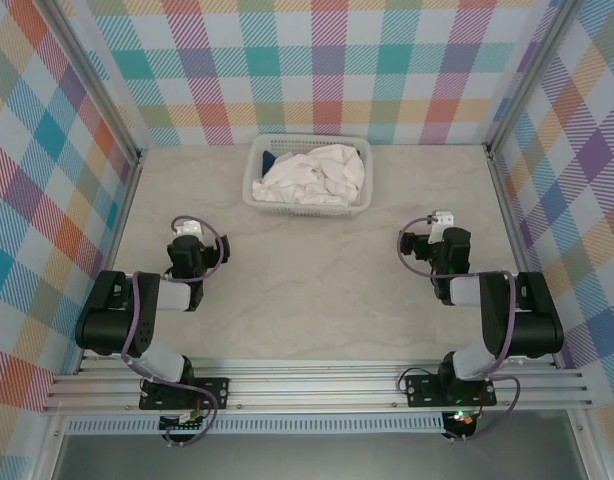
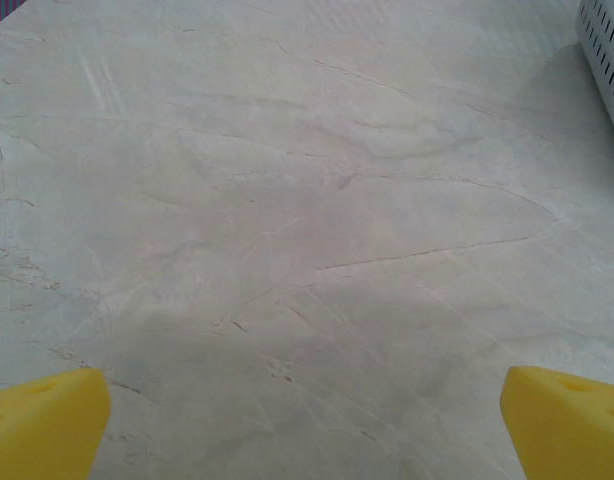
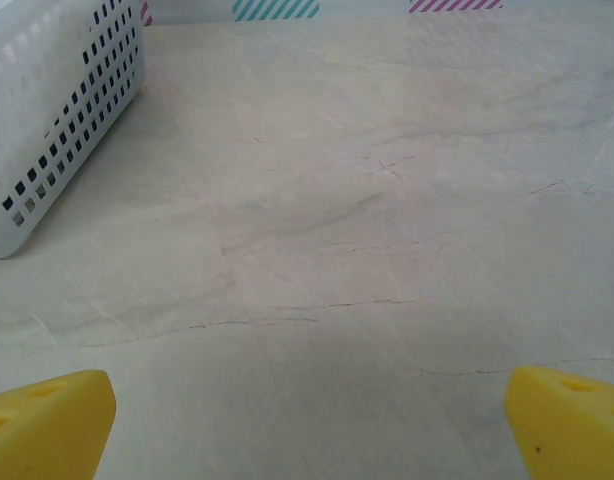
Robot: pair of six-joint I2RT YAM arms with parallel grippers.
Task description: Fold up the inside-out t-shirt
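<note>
The inside-out t-shirt (image 1: 315, 175) lies crumpled as a white heap inside a white perforated basket (image 1: 253, 190) at the back middle of the table. My left gripper (image 1: 188, 228) hovers over bare table to the front left of the basket, and its yellow fingertips (image 2: 47, 420) stand wide apart with nothing between them. In the left wrist view the left gripper (image 2: 307, 425) is open above marbled tabletop. To the basket's front right, my right gripper (image 1: 442, 218) is likewise open and empty, as the right wrist view of it (image 3: 307, 425) confirms.
A bit of dark blue cloth (image 1: 268, 160) peeks out at the basket's left inner side. The basket's wall (image 2: 607, 60) edges the left wrist view, and the same basket (image 3: 57, 110) stands at the left in the right wrist view. Plaid walls and metal posts (image 1: 137, 160) enclose the marbled table (image 1: 307, 290).
</note>
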